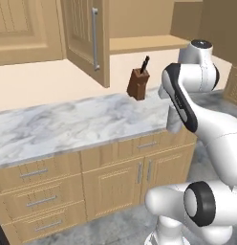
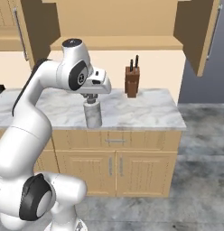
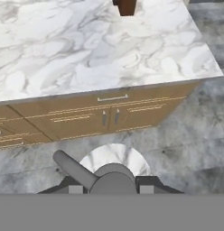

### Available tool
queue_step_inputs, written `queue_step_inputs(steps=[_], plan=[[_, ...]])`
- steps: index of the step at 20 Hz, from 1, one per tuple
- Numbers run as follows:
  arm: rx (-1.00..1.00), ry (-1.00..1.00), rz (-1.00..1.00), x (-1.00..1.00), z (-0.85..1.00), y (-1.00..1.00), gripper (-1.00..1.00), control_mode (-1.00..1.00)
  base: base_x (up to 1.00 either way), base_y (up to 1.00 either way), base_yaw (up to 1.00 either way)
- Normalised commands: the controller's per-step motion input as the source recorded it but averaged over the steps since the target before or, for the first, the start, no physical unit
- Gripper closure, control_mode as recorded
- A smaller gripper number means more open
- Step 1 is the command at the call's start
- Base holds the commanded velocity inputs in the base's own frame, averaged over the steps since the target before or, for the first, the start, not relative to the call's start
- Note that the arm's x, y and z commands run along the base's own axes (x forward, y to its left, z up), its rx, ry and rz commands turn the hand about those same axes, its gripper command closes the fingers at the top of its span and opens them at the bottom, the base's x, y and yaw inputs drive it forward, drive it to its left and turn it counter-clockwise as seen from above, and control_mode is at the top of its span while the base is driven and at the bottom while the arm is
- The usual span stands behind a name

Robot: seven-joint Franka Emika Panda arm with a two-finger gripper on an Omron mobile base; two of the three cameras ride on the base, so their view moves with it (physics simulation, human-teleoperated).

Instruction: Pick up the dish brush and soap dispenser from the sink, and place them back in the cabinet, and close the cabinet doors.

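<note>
Grey-white marbled cylindrical soap dispenser (image 2: 93, 115) with dark pump top hangs upright, off the surface, in front of the marble counter edge; pump nozzle (image 3: 73, 168) points left in hand view; light tan wooden wall cabinet (image 2: 116, 43) open, shelf apparently bare; panelled tan doors (image 1: 88, 38) swung outward, silver bar handles vertical.

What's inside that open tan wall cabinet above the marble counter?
The light tan wooden wall cabinet's wide shelf looks bare; its left end is covered by the open door.
</note>
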Motion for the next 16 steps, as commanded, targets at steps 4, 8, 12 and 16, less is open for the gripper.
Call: queue_step_inputs(steps=[4, 8, 12, 16], plan=[[0.0, 0.0, 0.0, 0.0, 0.0, 0.0, 1.0, 1.0, 0.26, -0.51, 0.23], [0.0, 0.0, 0.0, 0.0, 0.0, 0.0, 1.0, 1.0, 0.38, -0.38, 0.23], [0.0, 0.0, 0.0, 0.0, 0.0, 0.0, 1.0, 1.0, 0.42, -0.24, 0.18], [0.0, 0.0, 0.0, 0.0, 0.0, 0.0, 1.0, 1.0, 0.47, -0.02, 0.06]])
